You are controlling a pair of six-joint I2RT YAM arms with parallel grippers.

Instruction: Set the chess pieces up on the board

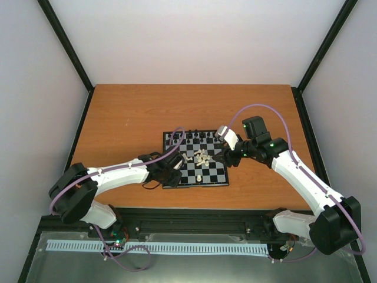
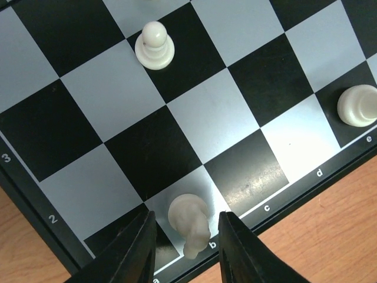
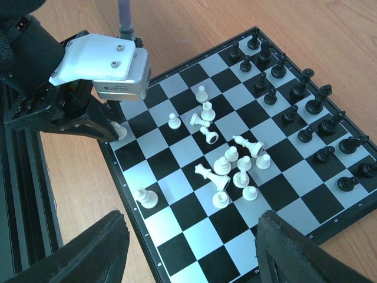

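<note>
Left wrist view: white knight (image 2: 188, 221) on the edge square marked b of the board (image 2: 247, 76), between the slightly parted fingers of the left gripper (image 2: 187, 216), touching neither. Cream pieces (image 3: 232, 168) heaped mid-board, black pieces (image 3: 306, 106) ranked along one edge. Right gripper (image 3: 191, 218) spread wide, empty, above the board. Desk (image 1: 129, 112) beneath.

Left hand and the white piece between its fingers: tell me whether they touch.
Apart. The left wrist view shows board on both sides between the white piece and the fingers of the left hand.
</note>
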